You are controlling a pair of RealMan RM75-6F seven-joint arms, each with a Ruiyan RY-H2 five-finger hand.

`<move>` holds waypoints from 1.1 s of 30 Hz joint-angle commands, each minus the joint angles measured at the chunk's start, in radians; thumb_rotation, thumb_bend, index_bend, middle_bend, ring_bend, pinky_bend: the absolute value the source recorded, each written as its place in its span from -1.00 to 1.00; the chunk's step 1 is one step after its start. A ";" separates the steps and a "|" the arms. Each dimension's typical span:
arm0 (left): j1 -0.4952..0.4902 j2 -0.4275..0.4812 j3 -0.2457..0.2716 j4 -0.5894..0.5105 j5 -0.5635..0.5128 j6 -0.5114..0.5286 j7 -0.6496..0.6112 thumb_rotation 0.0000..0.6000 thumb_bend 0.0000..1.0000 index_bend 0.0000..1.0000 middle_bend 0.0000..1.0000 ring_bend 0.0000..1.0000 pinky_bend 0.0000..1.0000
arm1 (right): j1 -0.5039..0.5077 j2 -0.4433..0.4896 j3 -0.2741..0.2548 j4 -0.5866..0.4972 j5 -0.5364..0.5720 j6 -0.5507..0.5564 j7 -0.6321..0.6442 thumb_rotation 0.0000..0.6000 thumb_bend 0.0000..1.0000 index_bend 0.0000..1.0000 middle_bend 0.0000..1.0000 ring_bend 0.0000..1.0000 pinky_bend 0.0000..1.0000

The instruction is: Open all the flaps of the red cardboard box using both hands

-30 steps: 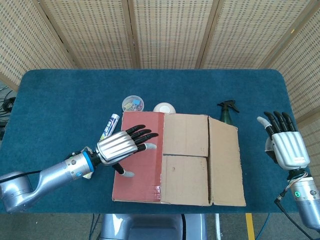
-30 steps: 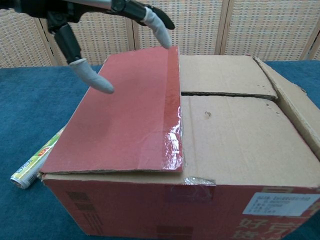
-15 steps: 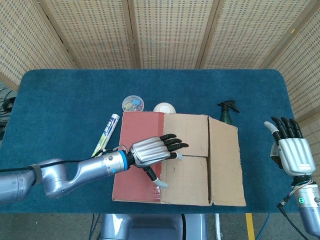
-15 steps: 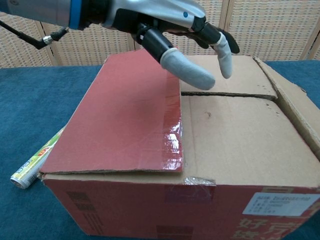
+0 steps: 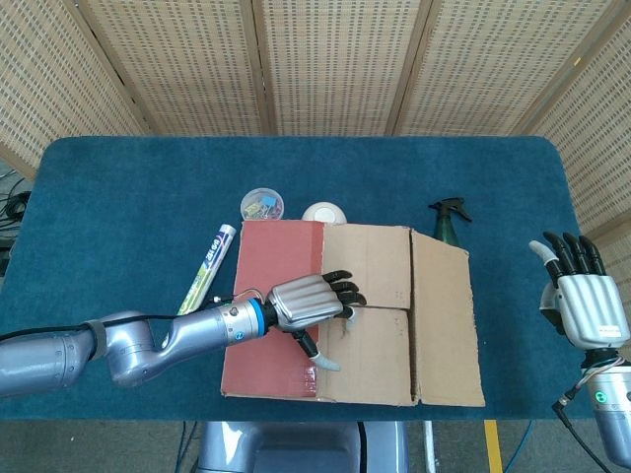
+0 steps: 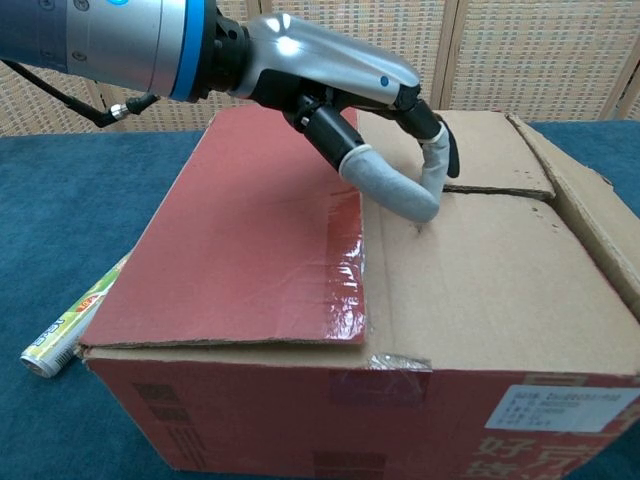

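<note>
Sits mid-surface (image 5: 118, 197), that red cardboard box (image 5: 350, 313), its red flap (image 6: 240, 240) lying flat on top and the inner brown flaps (image 6: 490, 280) beside it down too. Hooks curled fingers at the seam between them, the left robot hand (image 5: 308, 304), gripping nothing yet. Hangs spread and empty off to the side, the right robot hand (image 5: 582, 296). Only the right brown flap folded back; all other flaps left.

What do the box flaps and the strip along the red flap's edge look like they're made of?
The brown flaps look like matte cardboard, with visible creases and a fibrous surface. The red flap seems to be printed cardboard. The strip along its edge looks like clear glossy tape, since it reflects light.
</note>
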 commanded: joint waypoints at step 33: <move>0.015 0.176 0.018 -0.103 -0.026 0.060 0.043 -0.37 -0.75 0.12 -0.23 -0.41 -0.84 | -0.011 -0.011 0.028 0.010 0.002 -0.008 0.011 1.00 0.81 -0.71 -0.82 -1.00 -0.99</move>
